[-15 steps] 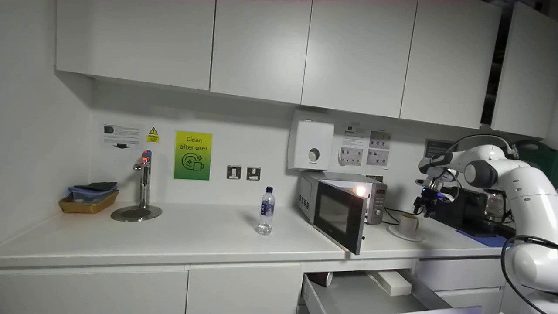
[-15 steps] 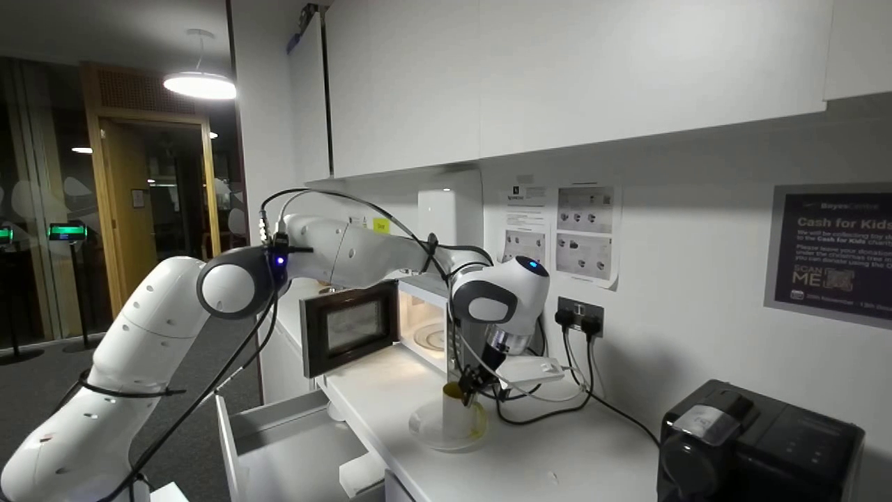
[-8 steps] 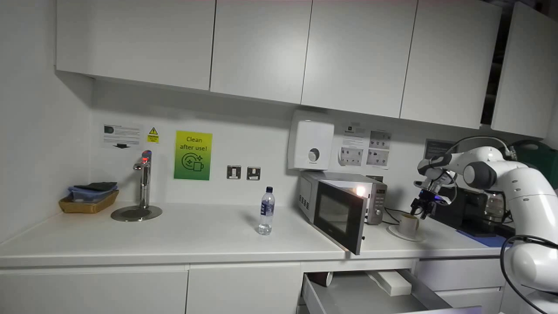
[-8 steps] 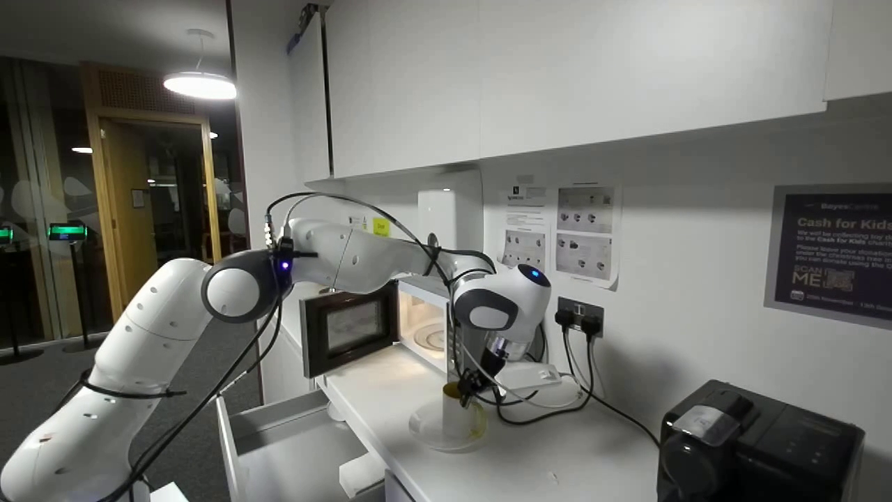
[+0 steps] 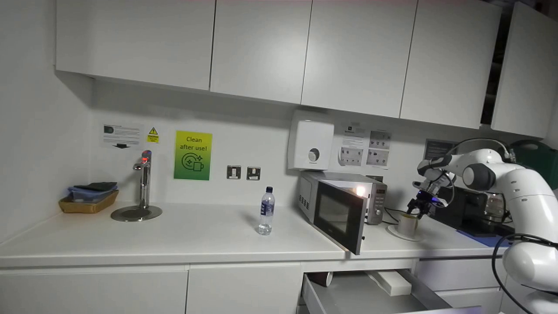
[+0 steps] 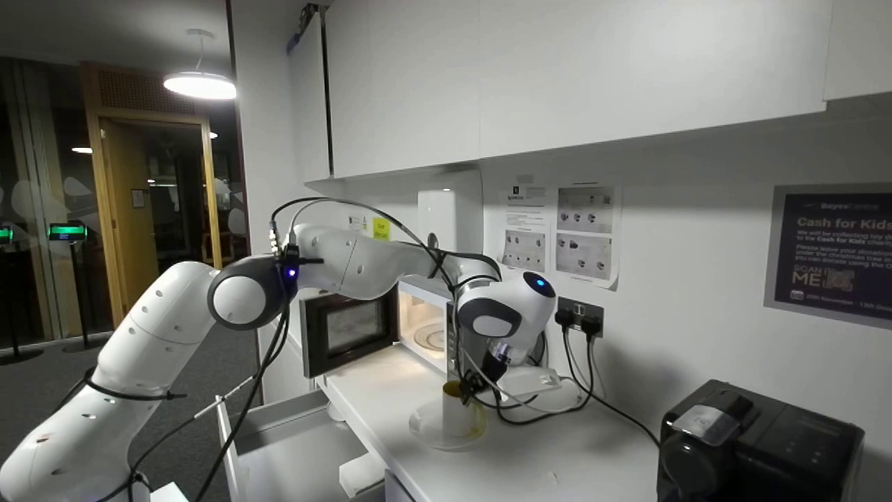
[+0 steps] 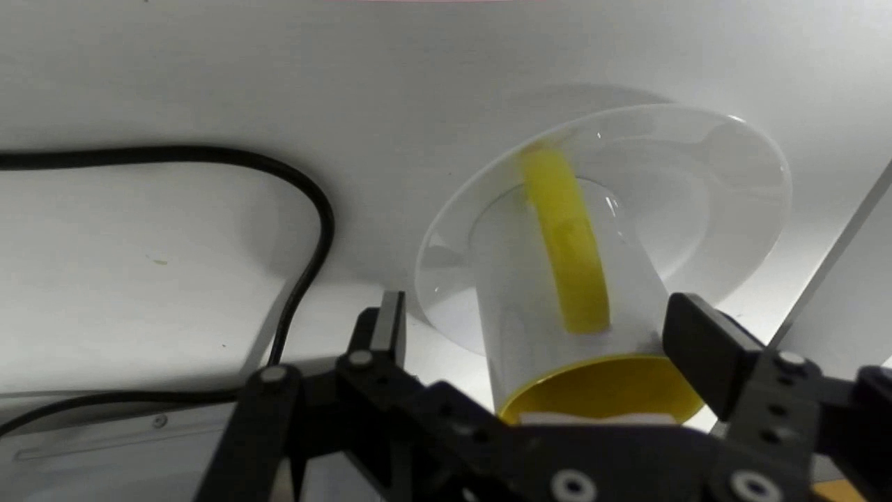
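Gripper [image 7: 537, 305] lowered nearer mug [image 7: 521, 328], jaws spread apart, poster [image 5: 193, 155] reading "Clean after use!"

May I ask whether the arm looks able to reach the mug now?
Probably yes: the pincer stands open by the mug, with nothing visible between them; the black cable lies to one side.

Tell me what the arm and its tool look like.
The arm is white with rounded segments, dark joint casings and round, pale caps. Black cables loop along it, and a small blue light glows toward its outer end. No lettering is legible on the arm. The tool is black, with two blocky fingers and round, silvery screw heads.
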{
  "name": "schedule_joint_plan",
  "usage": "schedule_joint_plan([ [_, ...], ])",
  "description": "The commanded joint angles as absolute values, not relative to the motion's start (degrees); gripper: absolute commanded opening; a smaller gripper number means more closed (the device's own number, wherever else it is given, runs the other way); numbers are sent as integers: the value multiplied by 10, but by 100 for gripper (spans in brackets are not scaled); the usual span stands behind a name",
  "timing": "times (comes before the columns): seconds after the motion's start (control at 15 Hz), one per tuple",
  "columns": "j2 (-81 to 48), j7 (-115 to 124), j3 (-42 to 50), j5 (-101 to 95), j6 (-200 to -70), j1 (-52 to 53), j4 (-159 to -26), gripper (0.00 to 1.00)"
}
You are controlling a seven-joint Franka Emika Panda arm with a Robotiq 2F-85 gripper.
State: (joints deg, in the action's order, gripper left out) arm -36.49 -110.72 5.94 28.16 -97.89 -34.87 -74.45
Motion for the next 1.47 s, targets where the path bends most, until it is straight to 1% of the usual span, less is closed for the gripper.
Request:
schedule_joint_plan([
  [0.0, -391, -1139, 42, 288, -958, -369, -698, 100],
  [0.47, -420, -1174, 30, 284, -915, -381, -652, 100],
  [1.07, -457, -1226, 23, 262, -799, -392, -572, 100],
  [1.4, -472, -1273, 34, 264, -772, -388, -549, 100],
])
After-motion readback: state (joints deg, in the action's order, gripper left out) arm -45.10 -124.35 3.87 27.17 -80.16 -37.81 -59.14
